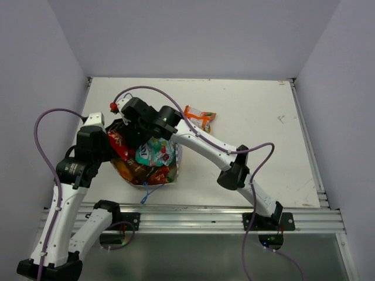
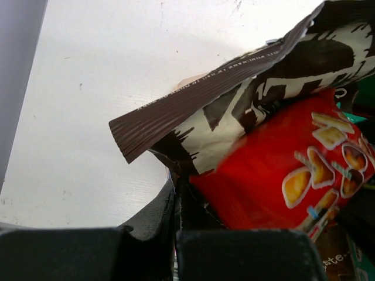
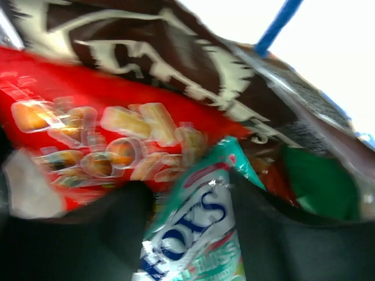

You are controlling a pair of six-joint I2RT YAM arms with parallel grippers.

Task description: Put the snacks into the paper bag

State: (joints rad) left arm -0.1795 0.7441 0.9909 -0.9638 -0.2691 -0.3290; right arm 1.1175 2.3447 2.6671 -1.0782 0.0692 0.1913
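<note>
The white paper bag (image 1: 177, 159) stands at the table's near left, stuffed with snacks. My left gripper (image 1: 111, 136) is at its left rim; in the left wrist view it (image 2: 176, 181) is shut on the thin bag edge, next to a dark brown packet (image 2: 246, 88) and a red packet (image 2: 275, 170). My right gripper (image 1: 140, 137) is over the bag mouth. In the right wrist view it (image 3: 187, 187) is open around a teal packet (image 3: 193, 234), amid the red packet (image 3: 88, 117), the brown packet (image 3: 146, 41) and a green packet (image 3: 319, 181). One orange packet (image 1: 200, 117) lies on the table behind the bag.
A blue string handle (image 1: 149, 193) hangs off the bag toward the near edge; another handle (image 3: 278, 23) shows in the right wrist view. An aluminium rail (image 1: 187, 213) runs along the near edge. Grey walls enclose the white table (image 1: 258, 129) on three sides.
</note>
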